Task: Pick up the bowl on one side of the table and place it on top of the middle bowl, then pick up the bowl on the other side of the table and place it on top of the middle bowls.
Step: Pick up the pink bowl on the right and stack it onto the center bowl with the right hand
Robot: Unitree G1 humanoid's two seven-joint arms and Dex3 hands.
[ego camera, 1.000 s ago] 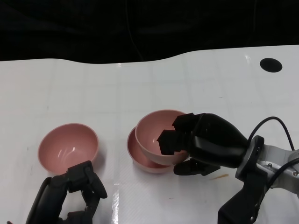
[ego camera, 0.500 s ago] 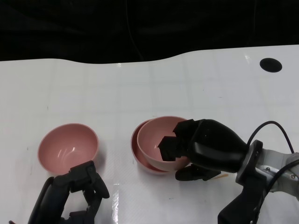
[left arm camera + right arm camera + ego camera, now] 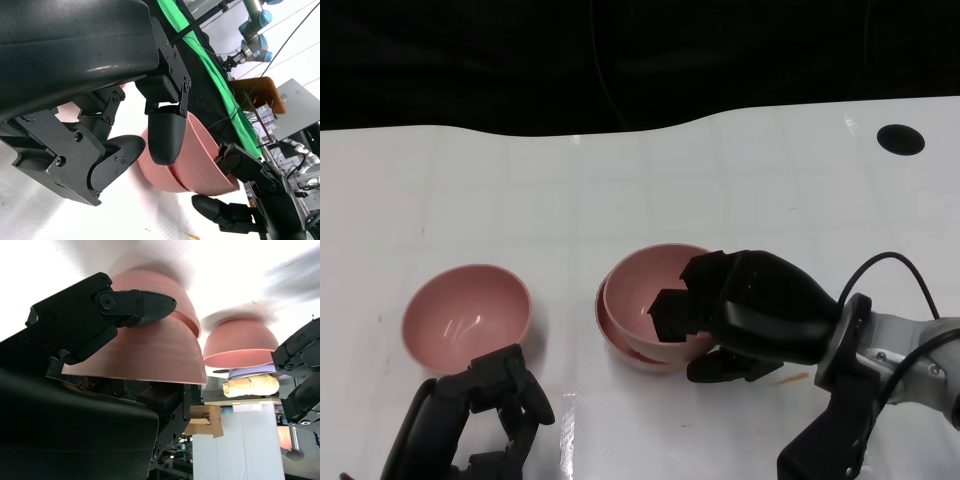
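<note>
Head view: 3 pink bowls on white tabletop (image 3: 520, 190). 2 nested at centre: upper bowl (image 3: 635, 290) sits tilted inside middle bowl (image 3: 620, 345), rims not level. Right robot hand (image 3: 720, 315) clamped on upper bowl's near rim, fingers inside, thumb outside underneath. 3rd bowl, left bowl (image 3: 467, 315), upright and alone on the left side, well apart from the stack. Left robot hand (image 3: 490, 410) just in front of left bowl, fingers curled in, holding nothing, not touching it. 1 black round hole (image 3: 900, 139) far right of tabletop.

Left wrist view: left robot hand's fingers (image 3: 167, 135) curled, nothing in them. 2 stacked bowls beyond, 1 right robot hand on their rim.

Right wrist view, upside down: upper bowl gripped at rim, middle bowl against it; left bowl further off, blurred.
</note>
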